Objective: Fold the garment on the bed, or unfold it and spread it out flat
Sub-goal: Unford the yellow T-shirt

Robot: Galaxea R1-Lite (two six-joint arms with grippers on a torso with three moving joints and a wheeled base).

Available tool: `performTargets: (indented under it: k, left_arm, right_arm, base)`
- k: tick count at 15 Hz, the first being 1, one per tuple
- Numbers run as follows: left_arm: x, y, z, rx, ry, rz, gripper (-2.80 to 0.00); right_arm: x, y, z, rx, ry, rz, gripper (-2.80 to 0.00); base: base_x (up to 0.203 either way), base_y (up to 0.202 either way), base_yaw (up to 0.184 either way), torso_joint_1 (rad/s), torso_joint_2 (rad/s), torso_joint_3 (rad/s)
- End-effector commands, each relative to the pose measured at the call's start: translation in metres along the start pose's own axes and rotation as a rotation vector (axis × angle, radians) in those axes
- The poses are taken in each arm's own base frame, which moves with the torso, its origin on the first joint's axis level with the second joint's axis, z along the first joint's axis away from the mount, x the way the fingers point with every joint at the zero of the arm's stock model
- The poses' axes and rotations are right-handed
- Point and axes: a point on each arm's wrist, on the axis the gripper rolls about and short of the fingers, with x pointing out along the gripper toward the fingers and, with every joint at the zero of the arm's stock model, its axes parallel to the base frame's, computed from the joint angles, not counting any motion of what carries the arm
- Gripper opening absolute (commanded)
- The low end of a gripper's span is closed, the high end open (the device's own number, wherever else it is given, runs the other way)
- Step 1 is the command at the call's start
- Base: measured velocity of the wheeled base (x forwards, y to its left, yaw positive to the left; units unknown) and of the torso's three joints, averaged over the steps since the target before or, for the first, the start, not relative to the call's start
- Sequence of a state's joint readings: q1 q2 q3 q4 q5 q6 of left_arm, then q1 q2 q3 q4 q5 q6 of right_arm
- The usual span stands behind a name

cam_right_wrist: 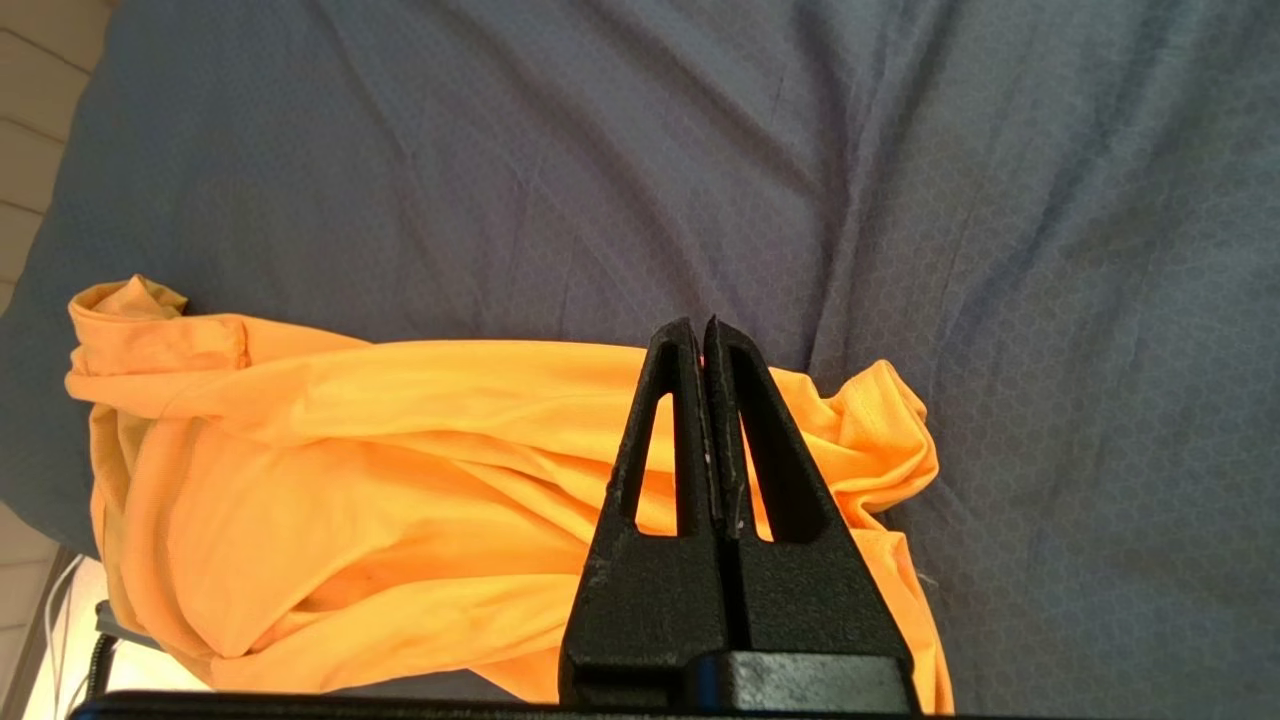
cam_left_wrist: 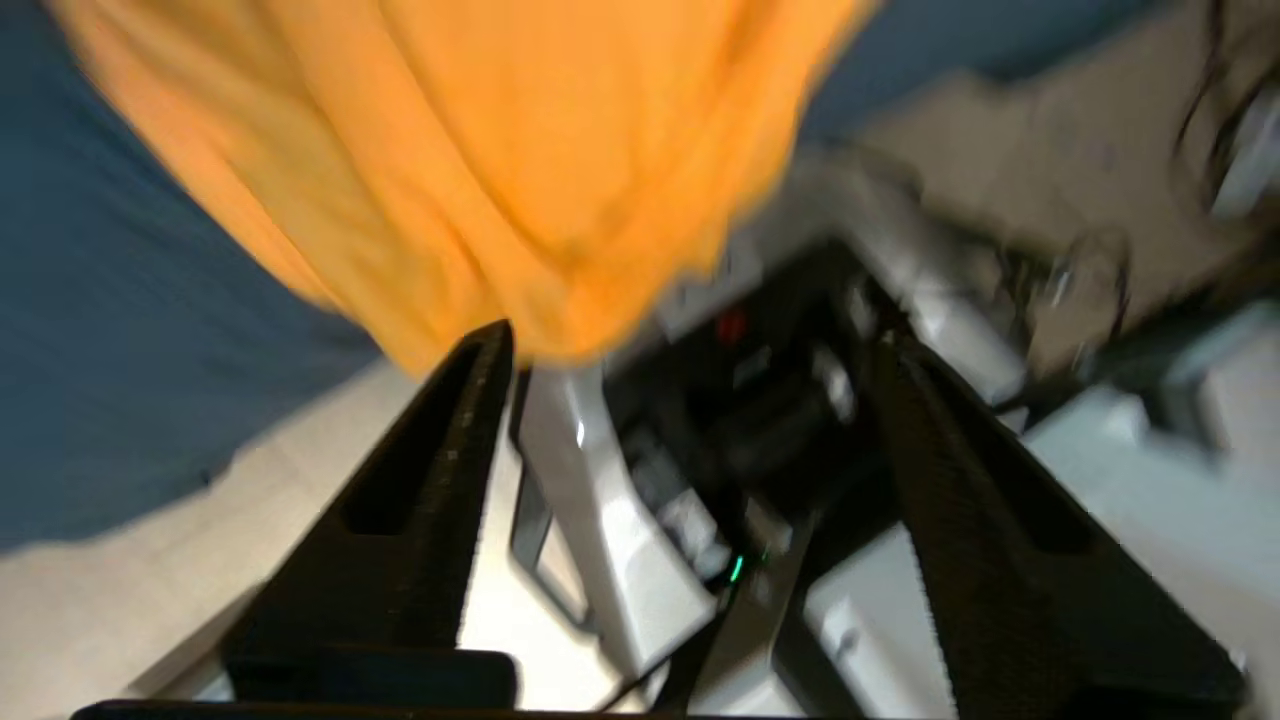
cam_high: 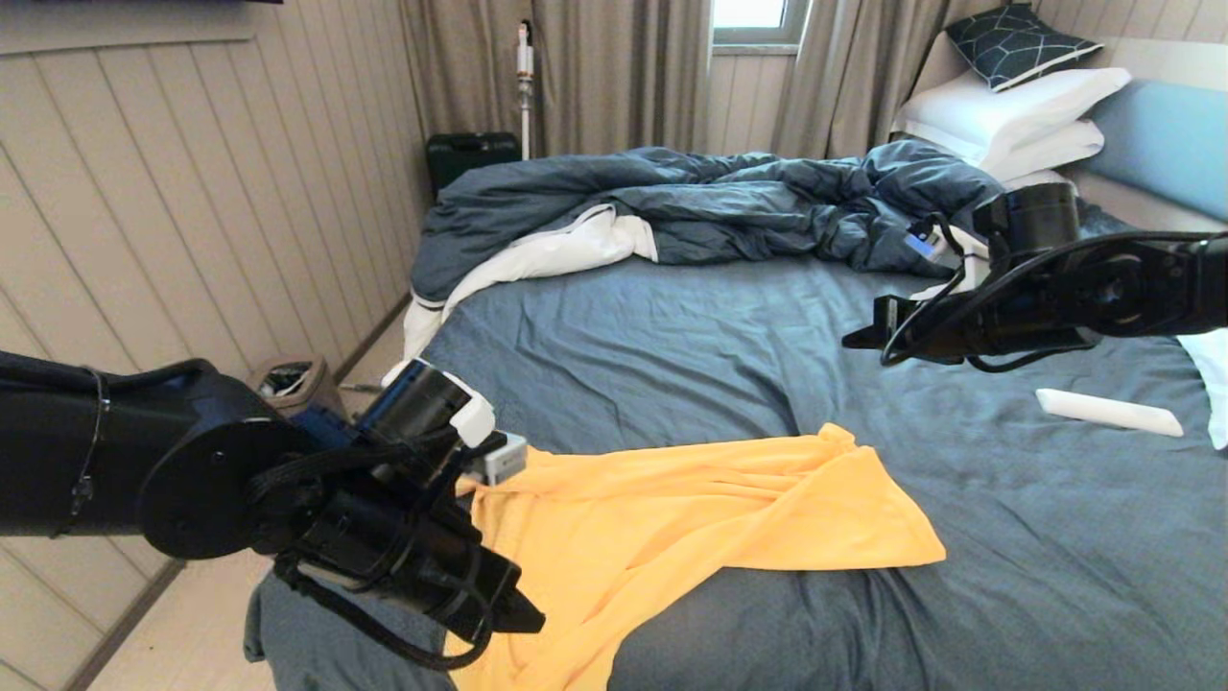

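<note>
2 arms show over the bed (cam_high: 672,345), 1 low at the near left corner and 1 raised on the right. The shirt (cam_high: 672,518), bright yellow, lies crumpled and creased on the dark blue-grey sheet at the near left part of the bed, partly bunched, with 1 end trailing over the near edge and a pointed corner reaching right across the sheet. The left gripper (cam_high: 523,614) sits at that near edge, right by the shirt's hanging part; in the left wrist view its jaws stand wide apart with nothing between them, and the yellow cloth (cam_left_wrist: 480,170) hangs just past 1 fingertip (cam_left_wrist: 490,345). Whether that tip touches the cloth I cannot tell. The right gripper (cam_high: 854,339) hangs in the air above the middle of the sheet, well clear of the shirt; in the right wrist view its jaws (cam_right_wrist: 705,335) are pressed together, empty, with the shirt (cam_right_wrist: 350,480) spread on the sheet below. A rumpled duvet (cam_high: 691,206) is heaped at the far side, white pillows (cam_high: 1017,120) are stacked by the light blue headboard (cam_high: 1166,139), and a slim white object (cam_high: 1108,413) lies on the sheet at right.
</note>
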State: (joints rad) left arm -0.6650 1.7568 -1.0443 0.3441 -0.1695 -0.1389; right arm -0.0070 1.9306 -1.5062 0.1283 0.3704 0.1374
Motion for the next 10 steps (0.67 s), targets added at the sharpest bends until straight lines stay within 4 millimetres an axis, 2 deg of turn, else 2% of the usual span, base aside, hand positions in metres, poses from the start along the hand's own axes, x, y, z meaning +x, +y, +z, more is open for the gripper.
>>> performTargets:
  k: [1,4,5,6,10]
  left_arm:
    - [-0.004,0.007,0.015,-0.043,-0.053,0.006,0.00]
    - [-0.003,0.027,0.048,-0.256,-0.138,0.020,0.00]
    - [-0.001,0.036,0.053,-0.321,-0.147,0.030,0.00]
    - [0.000,0.043,0.056,-0.357,-0.153,0.033,-2.80]
    - [0.010,0.058,0.056,-0.429,-0.136,0.059,-2.80]
  right_arm:
    - [0.002,0.000,-0.002,0.002,0.008,0.003,-2.80]
    - [0.004,0.000,-0.003,0.003,0.015,0.005,-2.80]
    - [0.006,-0.001,-0.004,0.005,0.020,0.004,-2.80]
    - [0.008,-0.001,-0.006,0.006,0.026,0.005,-2.80]
    - [0.010,0.001,-0.007,0.006,0.034,0.009,-2.80]
  base:
    - [0.000,0.000,0.000,0.000,0.00,0.000]
    - [0.000,0.000,0.000,0.000,0.00,0.000]
    - [0.000,0.000,0.000,0.000,0.00,0.000]
    - [0.000,0.000,0.000,0.000,0.00,0.000]
    - [0.000,0.000,0.000,0.000,0.00,0.000]
